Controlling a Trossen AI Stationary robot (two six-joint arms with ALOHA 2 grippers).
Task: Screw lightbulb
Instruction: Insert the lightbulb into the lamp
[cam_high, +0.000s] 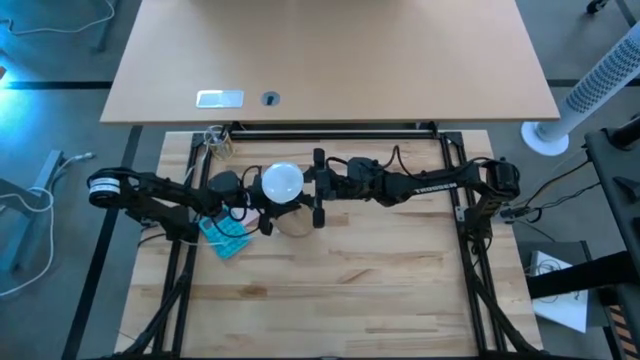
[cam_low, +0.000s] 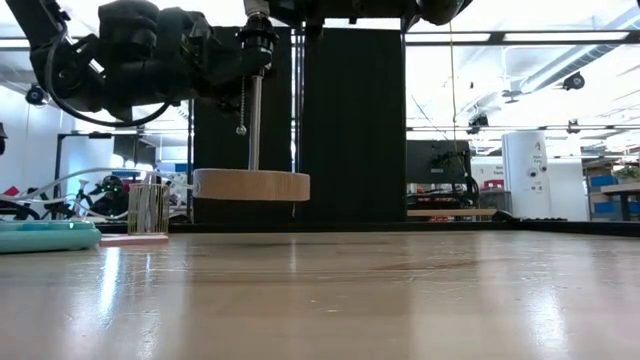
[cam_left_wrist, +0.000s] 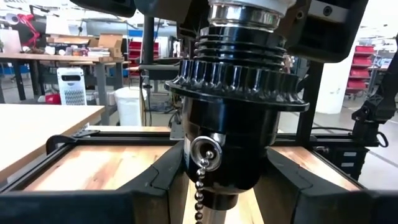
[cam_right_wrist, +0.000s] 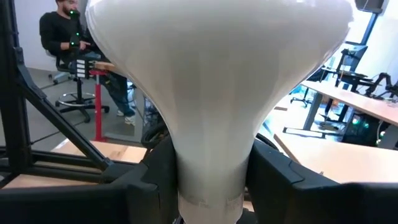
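Just left of centre in the overhead frame, the lightbulb (cam_high: 282, 181) stands upright, its long axis vertical, white globe toward the camera and neck pointing down into a black socket (cam_left_wrist: 233, 118) with a hanging pull chain (cam_left_wrist: 200, 186). The right gripper (cam_high: 318, 187) reaches in from the right, its fingers clasped on the bulb's narrow neck, as the right wrist view shows. The left gripper (cam_high: 243, 200), coming from the left, has its fingers closed around the socket's lower body. In the level view, the round wooden disc (cam_low: 251, 184) hangs clear of the table (cam_low: 400, 300), a thin metal stem (cam_low: 254, 122) rising from it. Lower left of the bulb overhead lies a teal calculator (cam_high: 225, 236); a small glass cup (cam_high: 219, 143) sits further back. A seated person (cam_right_wrist: 68, 37) appears beyond the table.
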